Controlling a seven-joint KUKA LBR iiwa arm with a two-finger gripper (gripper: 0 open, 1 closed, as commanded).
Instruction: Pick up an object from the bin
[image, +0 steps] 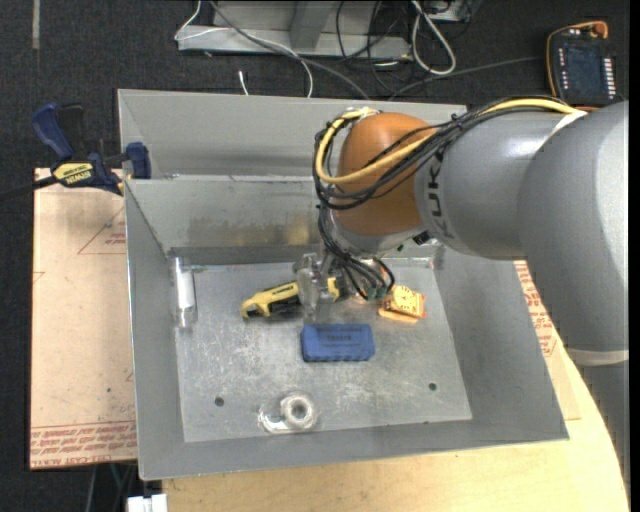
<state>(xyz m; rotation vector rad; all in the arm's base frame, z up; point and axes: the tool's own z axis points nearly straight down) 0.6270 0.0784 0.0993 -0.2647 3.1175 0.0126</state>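
Yellow-and-black tool (270, 301): a small, elongated hand tool lying flat on the floor of the grey bin (200, 370), a little left of the middle and toward the back wall.
Camera view, gripper (318, 283): hangs low beneath the orange wrist cover, at the right end of the yellow-and-black tool. Whether it touches that end cannot be told.
Gripper state: I cannot tell whether it is spread or pressed together, because the cables and the wrist hide its tip. Nothing is seen pinched in it.
Nearest neighbours: a blue flat block (338, 343) lies just in front of the gripper, and an orange-yellow piece (402, 305) lies near on its right. Both lie apart from the tool.
Further off: a clear ring (291, 411) sits near the front edge and a pale stick (185, 292) lies along the left wall, both well apart from the gripper.
Step in hand: by my judgement, the gripper is setting itself over a thing to grasp. The pick is not yet made, since the tool lies on the floor.
Next move: likely a closing across the tool's narrow width and then a straight lift, keeping off the blue flat block.
Long axis: runs roughly left to right across the view, slightly tilted, with the left end a little nearer the front of the bin.
Pointing: the right end points toward the gripper and the left end toward the left wall. Which end is the working end is too small to tell.
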